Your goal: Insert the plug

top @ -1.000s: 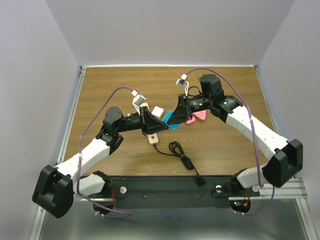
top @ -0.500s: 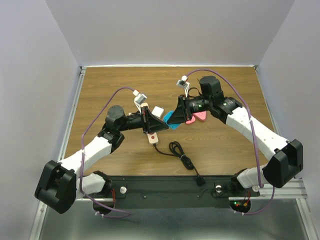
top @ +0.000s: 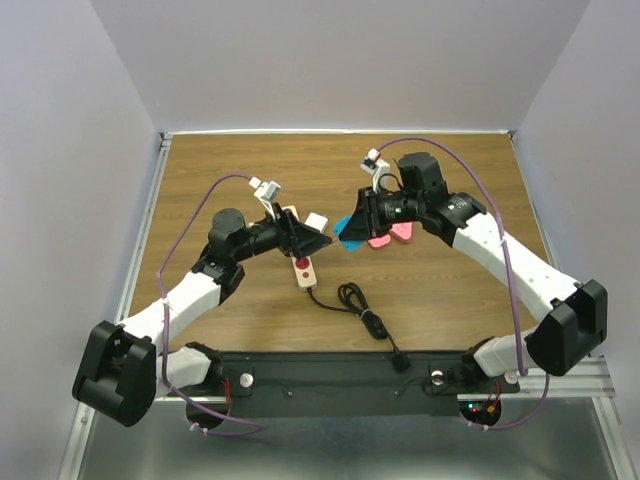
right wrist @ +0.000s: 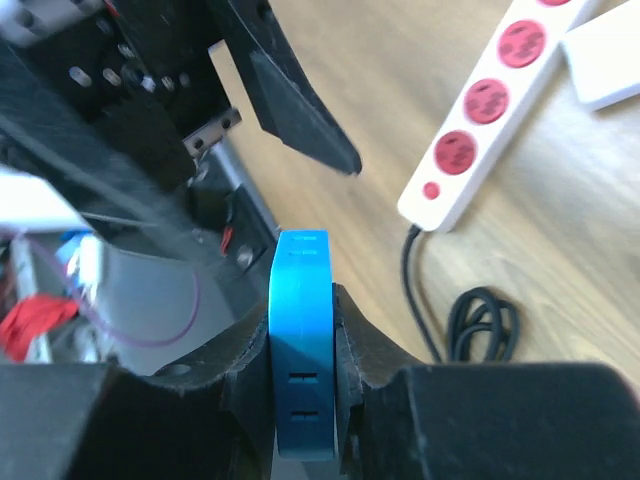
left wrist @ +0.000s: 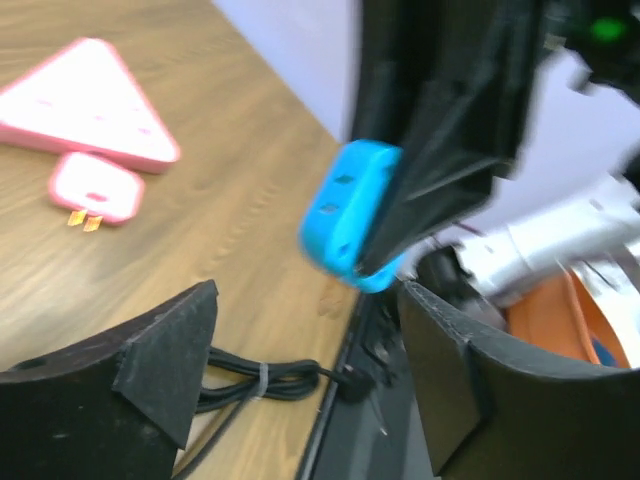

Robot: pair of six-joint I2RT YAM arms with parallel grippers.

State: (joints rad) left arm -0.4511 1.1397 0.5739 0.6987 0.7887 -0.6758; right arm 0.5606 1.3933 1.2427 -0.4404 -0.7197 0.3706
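Blue plug (left wrist: 345, 215) in right end effector (right wrist: 303, 335)

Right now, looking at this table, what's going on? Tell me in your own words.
The right pincer is shut on a blue plug and holds it off the table, facing the left arm. The left pincer is open and holds nothing, sitting over a white power strip with red sockets that lies flat with its black cord coiled beside it. The plug is not in the strip yet. A pink triangular plug lies unused on the wood.
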